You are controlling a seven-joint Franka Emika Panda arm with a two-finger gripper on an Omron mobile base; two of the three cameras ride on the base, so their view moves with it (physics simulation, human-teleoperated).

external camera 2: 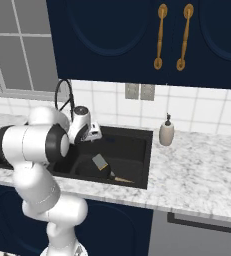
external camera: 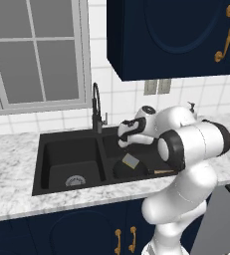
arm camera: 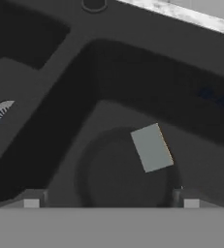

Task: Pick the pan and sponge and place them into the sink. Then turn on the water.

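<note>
This is a home kitchen, rendered rather than filmed. At its centre is a large matte black two-basin sink [external camera: 69,164] set into a grey-white speckled marble counter [external camera 2: 197,167]. Behind the sink rises a tall thin black gooseneck faucet [external camera: 96,107] against a wall of glossy white square tiles [external camera 2: 212,110]. Above and to the right of the sink hang navy blue wall cabinets [external camera 2: 137,35] with curved brass handles [external camera 2: 160,37]; matching navy doors [external camera: 61,231] sit below it. A grey-framed paned window [external camera: 34,52] stands up and to the left of the sink. A beige pump soap bottle [external camera 2: 166,131] stands on the counter to the sink's right.
</note>
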